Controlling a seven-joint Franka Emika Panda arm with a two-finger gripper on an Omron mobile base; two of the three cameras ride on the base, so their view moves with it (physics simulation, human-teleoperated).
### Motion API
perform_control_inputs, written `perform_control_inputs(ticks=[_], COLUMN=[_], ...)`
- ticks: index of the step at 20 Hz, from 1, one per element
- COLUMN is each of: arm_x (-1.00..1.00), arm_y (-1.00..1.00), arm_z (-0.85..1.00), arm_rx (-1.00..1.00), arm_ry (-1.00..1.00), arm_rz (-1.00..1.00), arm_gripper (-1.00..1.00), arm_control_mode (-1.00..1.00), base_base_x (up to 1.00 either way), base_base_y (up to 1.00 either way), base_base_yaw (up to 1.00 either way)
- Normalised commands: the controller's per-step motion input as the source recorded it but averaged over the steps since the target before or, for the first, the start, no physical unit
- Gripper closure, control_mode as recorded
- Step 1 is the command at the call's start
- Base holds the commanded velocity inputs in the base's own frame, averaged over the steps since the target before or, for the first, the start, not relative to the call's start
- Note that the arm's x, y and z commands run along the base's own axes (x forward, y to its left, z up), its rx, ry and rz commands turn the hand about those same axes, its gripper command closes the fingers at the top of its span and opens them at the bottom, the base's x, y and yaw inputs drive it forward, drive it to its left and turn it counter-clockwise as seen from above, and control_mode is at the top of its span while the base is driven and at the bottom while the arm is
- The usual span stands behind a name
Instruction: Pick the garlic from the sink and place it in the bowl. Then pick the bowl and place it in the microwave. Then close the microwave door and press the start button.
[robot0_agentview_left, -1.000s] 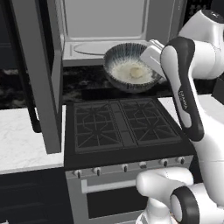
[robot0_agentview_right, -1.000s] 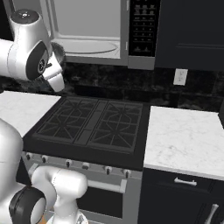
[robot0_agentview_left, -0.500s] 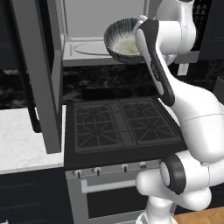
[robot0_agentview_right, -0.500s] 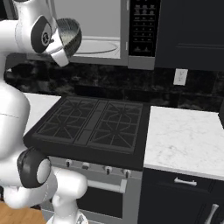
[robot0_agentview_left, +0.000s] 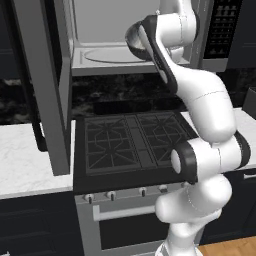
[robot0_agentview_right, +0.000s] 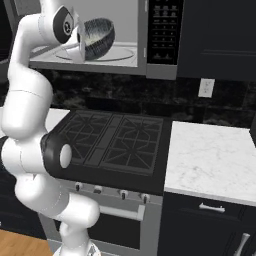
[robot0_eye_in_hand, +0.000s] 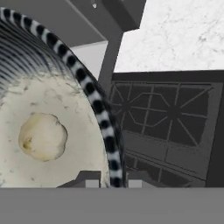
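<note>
While the gripper (robot0_eye_in_hand: 110, 183) pinches the bowl's (robot0_agentview_right: 98, 38) rim, garlic (robot0_eye_in_hand: 42, 136) inside, upper left of the right base view, the next move is probably setting it inside the microwave (robot0_agentview_right: 125, 56).

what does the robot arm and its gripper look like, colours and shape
The arm is made of glossy white, rounded tube-like segments joined by dark grey or black bands and round dark joint caps. No cables show. The gripper ends in two small pale grey fingers.
</note>
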Motion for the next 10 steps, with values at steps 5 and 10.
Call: perform_control_inputs(ticks=[5, 10], arm_x=[0.78, 0.49], arm_y=[0.02, 0.19], arm_z=[-0.08, -0.35], arm_rx=[0.09, 0.04], arm_ry=[0.02, 0.00], arm_rz=[-0.17, -0.01], arm_gripper=[1.00, 1.00], arm_control_mode=[-1.00, -1.00], base_base_x=[0.00, 0.00], base_base_y=[0.00, 0.00], base_base_yaw=[0.00, 0.00])
